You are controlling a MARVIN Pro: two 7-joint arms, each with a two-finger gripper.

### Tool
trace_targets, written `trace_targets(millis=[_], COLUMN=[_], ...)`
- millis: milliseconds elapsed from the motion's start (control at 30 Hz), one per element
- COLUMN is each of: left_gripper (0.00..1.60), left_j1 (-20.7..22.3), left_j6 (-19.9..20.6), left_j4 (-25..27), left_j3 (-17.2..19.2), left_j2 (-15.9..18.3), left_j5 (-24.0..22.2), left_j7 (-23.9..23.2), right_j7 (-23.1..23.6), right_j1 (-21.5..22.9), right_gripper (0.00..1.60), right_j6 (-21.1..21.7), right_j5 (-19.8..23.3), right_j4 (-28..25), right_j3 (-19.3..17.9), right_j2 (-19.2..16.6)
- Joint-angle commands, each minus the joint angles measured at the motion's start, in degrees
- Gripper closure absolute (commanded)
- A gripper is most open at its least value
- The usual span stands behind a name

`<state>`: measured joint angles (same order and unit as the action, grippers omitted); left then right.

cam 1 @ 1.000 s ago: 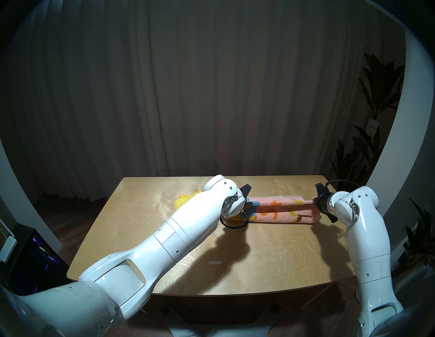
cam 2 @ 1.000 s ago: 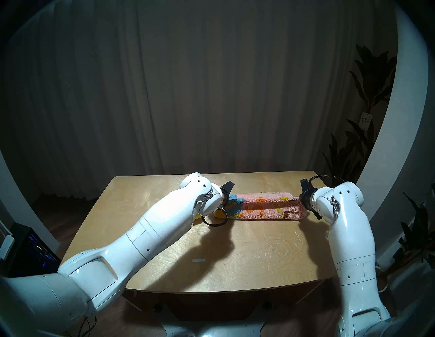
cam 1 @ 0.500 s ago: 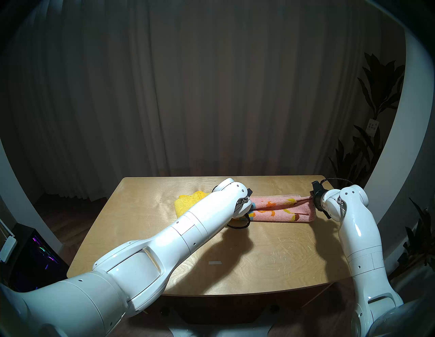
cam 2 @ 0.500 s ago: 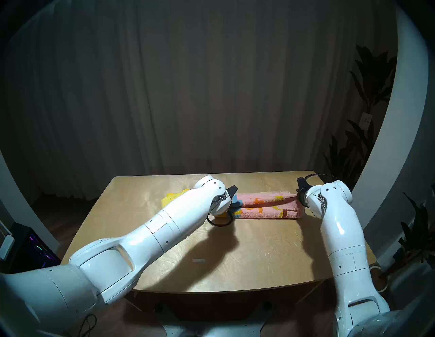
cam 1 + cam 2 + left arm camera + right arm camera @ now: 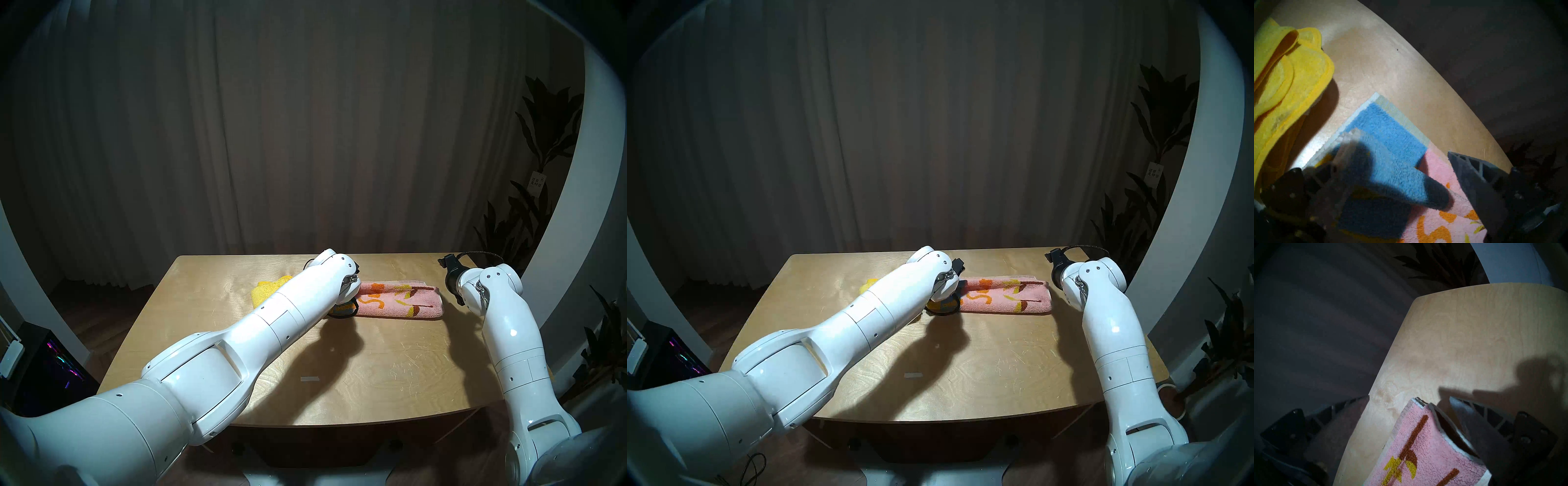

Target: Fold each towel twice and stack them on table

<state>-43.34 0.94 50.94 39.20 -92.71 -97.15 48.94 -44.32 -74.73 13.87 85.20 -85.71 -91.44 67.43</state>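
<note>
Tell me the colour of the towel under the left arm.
Plain bright yellow towel, clearest in the left wrist view.

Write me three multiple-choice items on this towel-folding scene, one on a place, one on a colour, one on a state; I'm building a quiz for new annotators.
1. Where does the yellow towel lie relative to the pink towel in the head view?
A. to its left
B. on top of it
C. to its right

2. What colour is the band at the pink towel's end under the left gripper?
A. green
B. blue
C. red

3. How do the right gripper's jaws stand?
A. shut on the pink towel
B. shut on nothing
C. open, nothing between them pinched

Answers:
1 A: the yellow towel shows left of the pink one on the table, partly behind the left arm.
2 B: the left wrist view shows a blue band.
3 C: the right wrist view shows both fingers spread wide, the towel corner lying loose.
</note>
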Motion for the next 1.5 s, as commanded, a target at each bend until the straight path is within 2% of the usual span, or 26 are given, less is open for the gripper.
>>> trace_targets(millis=[0, 200, 400, 567, 633, 700, 733, 767, 833, 867, 967, 1033, 1067, 1100, 1200, 1467], left_gripper=[0.00, 0.00, 0.00, 0.00, 0.00, 0.00, 0.00, 0.00, 0.00, 0.00, 0.00, 0.00, 0.00, 0.00, 0.00, 0.00], left_j1=[3.02, 3.50, 1.99, -1.51, -1.63, -2.12, -1.78, -2.27, -1.24, -1.94, -2.07, -2.54, -2.30, -2.69, -2.41, -3.72], left_j6=[-0.76, -1.06, -0.91, -1.00, -0.97, -1.20, -1.45, -1.80, -1.77, -2.19, -2.64, -3.19, -3.59, -3.99, -4.27, -6.58], left_j4=[-1.04, -2.00, 1.48, 6.56, 7.19, 9.56, 9.71, 11.90, 11.55, 13.61, 14.75, 17.39, 16.83, 19.84, 19.95, 27.15], left_j3=[0.42, 0.81, 0.91, 0.88, 0.81, 1.23, 1.13, 1.26, 0.23, 0.35, -0.12, -0.50, -0.07, 0.00, 0.31, 1.91], left_j2=[-2.14, -2.84, -2.18, -0.71, -0.52, 0.14, 0.17, 0.96, 1.05, 2.08, 3.62, 5.44, 5.53, 7.34, 8.28, 14.94], left_j5=[0.55, 0.45, 0.16, -0.46, -0.35, -0.44, 0.10, 0.24, 1.84, 2.11, 3.40, 4.54, 4.56, 5.24, 5.68, 8.30], left_j7=[-1.83, -2.54, -2.44, -0.93, -0.87, -0.88, -2.32, -2.17, -3.71, -4.17, -5.25, -5.81, -6.49, -6.91, -7.26, -9.18], right_j7=[2.55, 3.71, 5.28, 7.09, 7.35, 7.36, 7.69, 7.25, 7.41, 7.43, 7.48, 7.60, 7.54, 7.56, 7.59, 8.13], right_j1=[2.50, 3.38, 1.48, -4.12, -4.50, -6.66, -7.08, -8.62, -9.15, -10.79, -11.85, -13.05, -13.47, -14.35, -15.20, -18.99], right_gripper=[0.00, 0.00, 0.00, 0.00, 0.00, 0.00, 0.00, 0.00, 0.00, 0.00, 0.00, 0.00, 0.00, 0.00, 0.00, 0.00], right_j6=[-0.79, -0.97, 0.05, 0.93, 1.04, 1.14, 1.12, 1.00, 0.98, 1.00, 1.23, 1.50, 1.68, 1.98, 2.30, 3.62], right_j5=[-0.47, -0.83, 0.32, 3.18, 3.42, 4.14, 4.07, 4.28, 4.60, 4.63, 4.87, 5.06, 5.05, 5.33, 5.43, 6.03], right_j4=[0.16, 1.55, -1.19, -6.93, -7.07, -9.53, -9.48, -11.61, -11.22, -13.16, -12.81, -13.13, -13.20, -13.47, -13.69, -15.29], right_j3=[0.12, 0.48, -0.77, -3.87, -4.17, -5.41, -5.74, -6.42, -7.09, -7.68, -7.87, -7.86, -7.64, -7.37, -6.92, -5.45], right_j2=[-0.03, -0.40, -1.57, -1.89, -1.95, -2.10, -2.32, -2.37, -2.28, -2.33, -1.99, -1.68, -1.60, -1.28, -1.09, -0.28])
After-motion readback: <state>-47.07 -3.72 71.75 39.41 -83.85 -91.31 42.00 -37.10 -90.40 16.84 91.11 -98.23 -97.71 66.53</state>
